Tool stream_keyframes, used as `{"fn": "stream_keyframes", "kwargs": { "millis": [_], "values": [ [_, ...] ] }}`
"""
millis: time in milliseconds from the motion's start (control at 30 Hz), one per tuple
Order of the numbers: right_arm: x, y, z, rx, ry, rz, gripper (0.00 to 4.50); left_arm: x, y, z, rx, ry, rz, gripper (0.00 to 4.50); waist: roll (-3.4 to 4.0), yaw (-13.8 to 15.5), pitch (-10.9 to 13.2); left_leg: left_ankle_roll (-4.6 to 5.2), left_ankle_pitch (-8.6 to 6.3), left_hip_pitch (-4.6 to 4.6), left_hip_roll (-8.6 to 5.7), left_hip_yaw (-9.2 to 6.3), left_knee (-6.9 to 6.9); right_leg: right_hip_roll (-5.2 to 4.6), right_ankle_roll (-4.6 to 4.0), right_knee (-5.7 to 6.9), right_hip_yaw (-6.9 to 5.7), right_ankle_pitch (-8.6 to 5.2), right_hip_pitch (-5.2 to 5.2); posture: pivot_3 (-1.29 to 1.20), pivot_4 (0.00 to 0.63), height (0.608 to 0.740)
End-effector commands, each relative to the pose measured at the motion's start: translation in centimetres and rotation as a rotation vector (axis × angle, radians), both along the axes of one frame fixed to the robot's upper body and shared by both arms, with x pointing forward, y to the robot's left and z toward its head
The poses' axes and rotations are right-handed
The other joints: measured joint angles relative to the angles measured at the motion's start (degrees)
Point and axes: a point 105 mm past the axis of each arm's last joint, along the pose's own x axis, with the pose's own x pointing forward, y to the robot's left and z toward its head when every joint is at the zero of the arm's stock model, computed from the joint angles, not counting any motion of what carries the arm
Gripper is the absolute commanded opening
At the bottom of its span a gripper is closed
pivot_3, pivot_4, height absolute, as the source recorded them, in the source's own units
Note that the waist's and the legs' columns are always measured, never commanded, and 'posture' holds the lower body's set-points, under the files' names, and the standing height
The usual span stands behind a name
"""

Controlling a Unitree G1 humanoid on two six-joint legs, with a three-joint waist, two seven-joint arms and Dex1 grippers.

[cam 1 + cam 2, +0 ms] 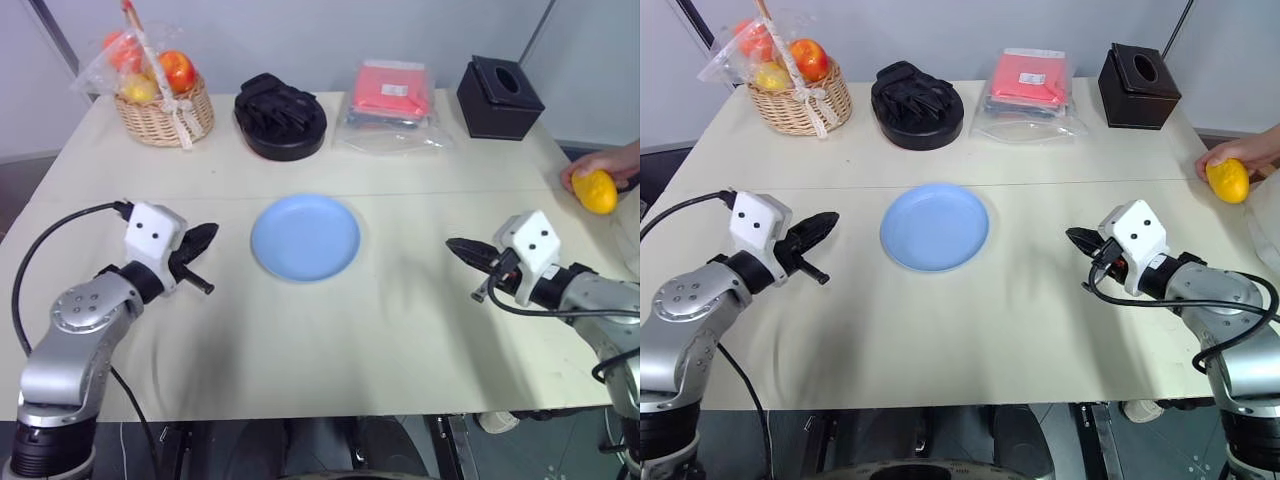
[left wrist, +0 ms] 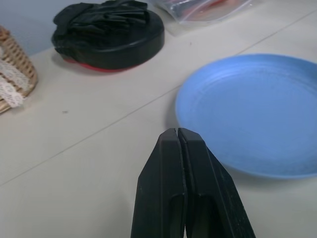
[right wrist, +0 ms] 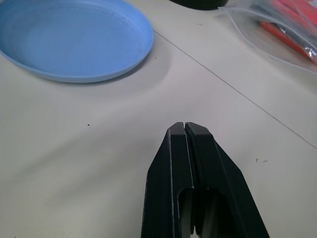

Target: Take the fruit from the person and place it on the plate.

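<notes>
A smooth yellow-orange oblong fruit is held in a person's bare hand at the far right edge of the pale beige table. A round, flat, light blue plate sits near the middle of the table, well apart from the fruit and with nothing on it. The left gripper, two black fingers below a white wrist block, hangs well above the table to the left of the plate, near its rim but not touching it, and points toward the plate; in the left wrist view its fingers are pressed flat together with nothing between them. The right gripper hangs over the table to the right of the plate, between plate and fruit, pointing toward the plate; its fingers are likewise closed on each other and hold nothing. Along the far side of the table stand, from left to right, a woven wicker basket holding red, orange and yellow round fruits under clear plastic, a round black ridged object, a clear plastic bag with red contents, and a black square box with an oval opening on top.
</notes>
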Motion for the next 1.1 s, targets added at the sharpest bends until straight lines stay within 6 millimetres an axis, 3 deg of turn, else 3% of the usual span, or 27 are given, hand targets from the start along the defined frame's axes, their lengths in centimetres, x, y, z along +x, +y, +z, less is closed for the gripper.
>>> {"fn": "stream_keyframes", "kwargs": {
  "millis": [33,233,767,1100],
  "values": [
    [-0.2,0.6,1.2,0.007,-0.048,0.018,0.01,-0.3,-0.4,1.4,0.010,-0.064,-0.025,0.03,0.00,0.01,0.00,0.00,0.00,0.00,0.00,0.00,0.00,0.00,0.00,0.00,0.00,0.00,0.00,0.00,0.150,0.740],
    [-0.1,0.8,1.2,0.029,-0.051,0.011,0.01,0.6,0.8,1.9,0.012,-0.088,0.057,0.03,0.00,0.02,0.00,0.00,0.00,0.00,0.00,0.00,0.01,0.02,0.00,0.00,0.00,0.00,0.00,0.00,0.150,0.740],
    [0.2,0.6,2.1,0.107,-0.053,-0.029,0.01,0.5,-0.4,1.6,-0.023,-0.064,-0.009,0.03,0.00,-0.02,0.00,0.00,0.00,0.00,0.00,0.01,0.02,0.02,0.00,0.02,0.00,0.00,-0.01,0.00,0.150,0.740],
    [0.5,1.7,2.9,0.116,-0.066,0.001,0.01,0.6,-0.7,1.8,-0.036,-0.069,-0.014,0.03,0.00,0.00,0.00,0.00,0.00,0.00,0.00,0.00,0.02,0.02,0.00,0.02,0.00,0.00,-0.01,0.00,0.150,0.740]
  ]
}}
